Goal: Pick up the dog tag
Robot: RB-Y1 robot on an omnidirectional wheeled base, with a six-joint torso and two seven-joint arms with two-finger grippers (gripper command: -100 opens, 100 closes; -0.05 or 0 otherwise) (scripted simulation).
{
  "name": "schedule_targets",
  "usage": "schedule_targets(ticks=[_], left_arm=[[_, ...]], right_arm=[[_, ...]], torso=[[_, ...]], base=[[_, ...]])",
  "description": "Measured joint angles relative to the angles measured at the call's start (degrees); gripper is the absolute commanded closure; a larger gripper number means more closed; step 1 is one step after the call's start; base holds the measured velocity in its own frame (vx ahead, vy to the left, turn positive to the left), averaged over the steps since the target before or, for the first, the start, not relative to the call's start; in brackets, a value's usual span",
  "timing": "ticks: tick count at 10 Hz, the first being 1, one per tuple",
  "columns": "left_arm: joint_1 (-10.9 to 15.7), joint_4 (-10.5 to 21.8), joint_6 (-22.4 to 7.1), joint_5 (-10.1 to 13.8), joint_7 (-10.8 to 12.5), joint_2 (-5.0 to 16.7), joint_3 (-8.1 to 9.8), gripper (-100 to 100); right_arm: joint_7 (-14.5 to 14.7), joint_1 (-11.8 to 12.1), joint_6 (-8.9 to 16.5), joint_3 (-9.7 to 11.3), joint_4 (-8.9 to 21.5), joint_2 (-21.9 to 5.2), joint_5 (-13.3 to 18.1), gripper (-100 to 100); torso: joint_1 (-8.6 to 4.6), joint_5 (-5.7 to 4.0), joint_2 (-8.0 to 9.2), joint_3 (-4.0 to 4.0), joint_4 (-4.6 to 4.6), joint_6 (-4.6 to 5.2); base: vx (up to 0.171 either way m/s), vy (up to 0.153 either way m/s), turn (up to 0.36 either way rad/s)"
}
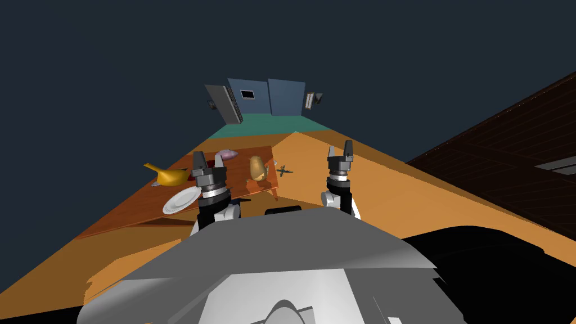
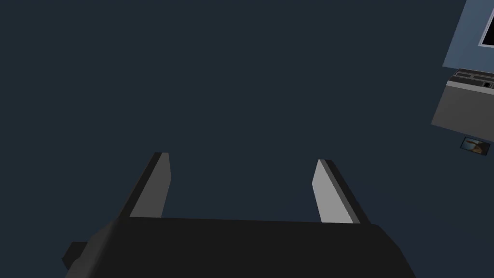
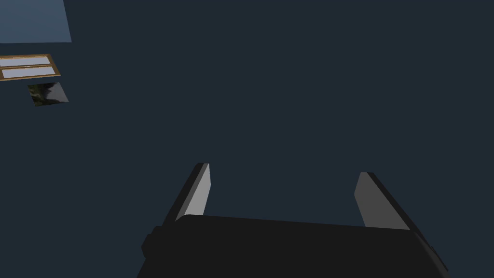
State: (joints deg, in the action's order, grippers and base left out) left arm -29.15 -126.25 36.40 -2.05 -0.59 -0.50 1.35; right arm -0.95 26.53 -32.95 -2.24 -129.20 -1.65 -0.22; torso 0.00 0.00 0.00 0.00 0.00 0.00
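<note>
Grippers both released. Left gripper is raised in front of the reddish-brown table. In the head view it sits between a yellow spouted vessel and a tan potato-like lump. Left wrist view: both fingers stand wide apart with nothing between them, against a flat dark blue-grey wall.

Right gripper is raised over the orange floor, to the right of the table. Its fingers are also spread with nothing held, against the same dark wall.

Also on the table:
- white plate near the front edge, just beside the left wrist
- pink item at the far end, beyond the left gripper
- the yellow vessel and the tan lump, well apart from each other

Dog tag: cannot tell for sure. One candidate is a small dark cross-shaped item. It lies just off the table's right edge, against the orange floor, between the tan lump and the right gripper. It is too small to read any detail. Neither gripper touches it; both are raised clear of the table top and the floor.
</note>
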Motion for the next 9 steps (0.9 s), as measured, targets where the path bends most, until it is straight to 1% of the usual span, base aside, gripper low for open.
schedule_targets(ticks=[2, 4, 5, 7, 8, 9], left_arm=[[0.24, 0.81, -0.5, -0.2, 0.31, 2.2, -0.59, -100], [0.33, 1.59, -1.8, -0.25, 1.23, 5.54, -1.22, -100], [0.84, 2.51, -2.68, -0.59, 1.52, 7.03, -2.06, -100], [1.12, 4.19, -4.57, -0.93, 2.63, 10.67, -3.48, -100], [1.86, 5.99, -5.49, -1.22, 3.1, 12.34, -4.37, -100], [2.4, 7.04, -6.97, -1.45, 3.71, 14.09, -5.22, -100]], right_arm=[[0.0, 0.0, 0.0, 0.0, 0.0, 0.0, 0.0, 0], [0.0, 0.0, 0.0, 0.0, 0.0, 0.0, 0.0, 0], [0.0, 0.0, 0.0, 0.0, 0.0, 0.0, 0.0, 0], [0.0, 0.0, 0.0, 0.0, 0.0, 0.0, 0.0, 0], [0.0, 0.0, 0.0, 0.0, 0.0, 0.0, 0.0, 0], [0.0, 0.0, 0.0, 0.0, 0.0, 0.0, 0.0, 0]], torso=[[0.03, 0.01, -0.01, 0.0, 0.0, 0.0], [0.05, 0.01, -0.01, 0.0, 0.0, 0.0], [0.05, 0.01, -0.02, -0.01, -0.01, 0.01], [0.06, 0.01, -0.02, -0.01, -0.01, 0.01], [0.07, 0.02, -0.03, -0.02, -0.01, 0.01], [0.09, 0.02, -0.03, -0.02, -0.01, 0.01]], base=[[0.0, 0.003, -0.009], [0.002, 0.008, -0.026], [0.004, 0.008, -0.04], [0.002, 0.012, -0.048], [0.002, 0.019, -0.072], [0.001, 0.015, -0.021]])
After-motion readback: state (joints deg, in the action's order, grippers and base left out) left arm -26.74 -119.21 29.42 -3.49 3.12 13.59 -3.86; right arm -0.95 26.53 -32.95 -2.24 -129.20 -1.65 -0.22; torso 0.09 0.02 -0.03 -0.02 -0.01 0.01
